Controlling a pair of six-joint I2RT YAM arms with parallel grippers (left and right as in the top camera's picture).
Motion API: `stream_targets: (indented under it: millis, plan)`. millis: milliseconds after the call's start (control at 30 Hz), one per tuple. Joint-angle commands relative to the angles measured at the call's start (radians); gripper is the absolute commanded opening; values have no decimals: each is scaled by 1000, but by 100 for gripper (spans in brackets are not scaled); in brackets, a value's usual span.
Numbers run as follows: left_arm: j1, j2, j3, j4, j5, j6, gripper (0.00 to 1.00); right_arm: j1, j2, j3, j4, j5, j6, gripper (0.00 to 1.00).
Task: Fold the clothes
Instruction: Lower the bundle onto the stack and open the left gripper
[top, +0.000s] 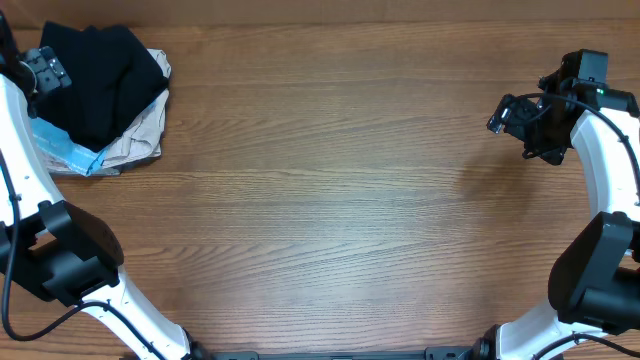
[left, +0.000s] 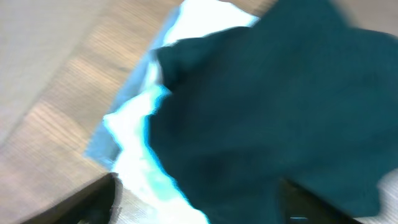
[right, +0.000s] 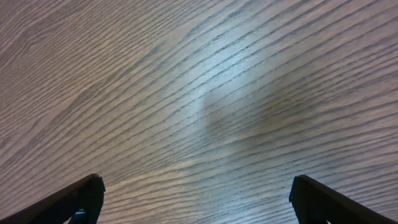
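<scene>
The black shirt (top: 100, 75) lies bunched and folded at the table's far left corner, on top of other garments. My left gripper (top: 47, 68) hovers at the shirt's left edge. The left wrist view is blurred; there the dark fabric (left: 267, 106) covers the centre and right of the frame, and my left gripper (left: 202, 200) has its fingers (left: 99, 200) spread wide with the cloth lying beneath them, not pinched. My right gripper (top: 512, 118) hangs at the far right over bare wood. In the right wrist view my right gripper (right: 196, 194) stands open and empty.
Under the shirt sit a beige garment (top: 142, 138) and a light-blue one (top: 65, 152), which shows washed out in the left wrist view (left: 134, 134). The wooden table (top: 330, 200) stretches between the two arms. Both arm bases stand at the near edge.
</scene>
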Motion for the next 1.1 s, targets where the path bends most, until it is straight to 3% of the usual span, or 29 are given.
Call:
stream_targets:
  millis: [0,67,133,633,867,1000,1067]
  plan:
    - [-2,-48,42,-12,283,-12,33,-2,-23,13,5,8,3,100]
    - [-5,-39,32,-26,402,-11,7,-2,-23,13,5,8,3,100]
    - [-10,-29,16,-27,430,-11,5,-2,-23,13,5,8,3,100]
    - [-20,179,-26,-32,443,26,4,-2,-23,13,5,8,3,100]
    - [-21,47,66,-34,582,29,4,-2,-23,13,5,8,3,100]
    - [-21,-76,122,-18,581,2,4,-2,-23,13,5,8,3,100]
    - [-21,-139,126,5,556,-31,12,-2,-23,13,5,8,3,100]
